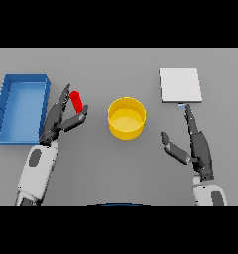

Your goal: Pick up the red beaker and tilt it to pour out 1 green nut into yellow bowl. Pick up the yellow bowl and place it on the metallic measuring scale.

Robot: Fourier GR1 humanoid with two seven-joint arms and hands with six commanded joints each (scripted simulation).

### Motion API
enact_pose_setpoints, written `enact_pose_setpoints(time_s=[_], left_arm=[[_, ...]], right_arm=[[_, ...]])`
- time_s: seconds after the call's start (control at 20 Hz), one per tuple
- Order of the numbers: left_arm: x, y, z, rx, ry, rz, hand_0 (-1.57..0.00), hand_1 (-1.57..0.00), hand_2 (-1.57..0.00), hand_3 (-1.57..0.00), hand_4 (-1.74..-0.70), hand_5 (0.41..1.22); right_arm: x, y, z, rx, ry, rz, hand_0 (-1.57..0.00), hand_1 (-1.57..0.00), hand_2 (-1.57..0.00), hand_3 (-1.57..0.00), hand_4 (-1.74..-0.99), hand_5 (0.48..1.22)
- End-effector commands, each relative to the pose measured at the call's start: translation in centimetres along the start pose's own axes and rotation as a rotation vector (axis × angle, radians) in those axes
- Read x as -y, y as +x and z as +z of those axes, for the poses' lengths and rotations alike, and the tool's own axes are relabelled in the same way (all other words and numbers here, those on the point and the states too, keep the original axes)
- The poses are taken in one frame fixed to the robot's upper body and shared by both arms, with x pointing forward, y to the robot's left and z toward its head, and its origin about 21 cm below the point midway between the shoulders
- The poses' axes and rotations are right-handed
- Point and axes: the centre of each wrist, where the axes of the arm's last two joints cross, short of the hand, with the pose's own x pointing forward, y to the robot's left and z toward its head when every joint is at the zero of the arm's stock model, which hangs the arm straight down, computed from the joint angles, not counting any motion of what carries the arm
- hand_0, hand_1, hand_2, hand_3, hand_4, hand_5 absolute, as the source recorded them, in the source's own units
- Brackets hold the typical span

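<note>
Nearest the camera, the dark right hand (198,149) is seen resting low over the grey desk (121,173), its fingers straight and its thumb spread wide, with nothing held. Just beyond its fingertips lies the flat, square metallic measuring scale (180,85), bare on top.

On the other side, the dark left hand (60,119) is open round the small red cylindrical beaker (77,101), which stands on the desk between thumb and fingers, not yet gripped. The round yellow bowl (126,118) stands well to the inner side of that hand, between the two hands and apart from both. No green nut can be made out, neither in the beaker nor in the bowl; it may simply be too small to tell.

So the pick-up is judged not yet done, the pour appears not yet made, and the bowl's transfer to the scale is wholly left.

An open blue rectangular bin (22,106) sits just to the outer side of the left hand, touching nothing. Nothing is seen between beaker and bowl, or between bowl and scale.
</note>
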Motion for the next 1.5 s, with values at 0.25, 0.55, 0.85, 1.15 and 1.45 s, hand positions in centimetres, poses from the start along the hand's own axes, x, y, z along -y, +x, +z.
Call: enact_pose_setpoints(time_s=[0.25, 0.55, 0.85, 1.15, 1.45], left_arm=[[0.8, 0.3, -2.2, -0.029, -0.005, -0.016, 0.0, 0.0, 0.0, 0.0, -1.29, 0.683], [1.2, 0.5, -3.6, -0.005, -0.022, 0.019, 0.0, 0.0, 0.0, 0.0, -1.33, 0.695], [1.9, 0.0, -4.5, -0.019, 0.031, 0.098, -0.44, -0.48, -0.52, -0.55, -1.45, 0.871], [2.9, 0.4, -5.1, 0.03, -0.002, 0.018, -1.27, -1.29, -1.3, -1.19, -1.54, 1.129], [2.7, 0.9, -5.1, 0.038, 0.048, 0.077, -1.49, -1.5, -1.5, -1.47, -1.64, 1.132]], right_arm=[[0.0, 0.4, -0.1, -0.005, -0.003, -0.018, 0.0, 0.0, 0.0, 0.0, -1.269, 0.642], [-0.1, 0.4, -0.1, -0.022, -0.012, -0.006, 0.0, 0.0, 0.0, 0.0, -1.264, 0.64], [0.5, 0.5, 0.0, -0.018, -0.011, 0.014, 0.0, 0.0, 0.0, 0.0, -1.257, 0.645], [0.2, 0.2, 0.2, -0.019, -0.009, -0.009, 0.0, 0.0, 0.0, 0.0, -1.254, 0.644], [0.1, 0.2, 0.4, -0.014, -0.016, -0.015, 0.0, 0.0, 0.0, 0.0, -1.262, 0.646]])
